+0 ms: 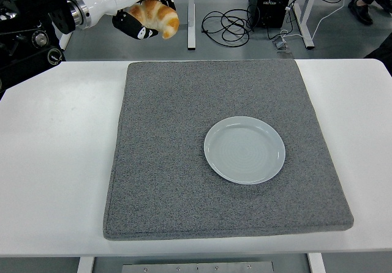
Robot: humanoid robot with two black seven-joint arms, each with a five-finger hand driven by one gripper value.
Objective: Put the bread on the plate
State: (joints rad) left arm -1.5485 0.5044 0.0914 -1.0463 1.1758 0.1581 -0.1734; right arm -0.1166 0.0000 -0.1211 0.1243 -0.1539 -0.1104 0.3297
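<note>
My left hand (146, 17) is raised high at the top left, beyond the mat's far left corner, with its fingers curled around a golden-brown bread roll (157, 16). The roll's end pokes out to the right of the hand. A pale grey round plate (244, 149) lies bare on the grey mat (184, 181), right of centre and well below and to the right of the held bread. The right arm does not show.
The mat covers most of the white table (55, 175). Beyond the table's far edge are white desk legs (191, 10), coiled black cables (225, 27) and a dark computer case (271, 0) on the floor. A person's shoe (367, 13) shows at top right.
</note>
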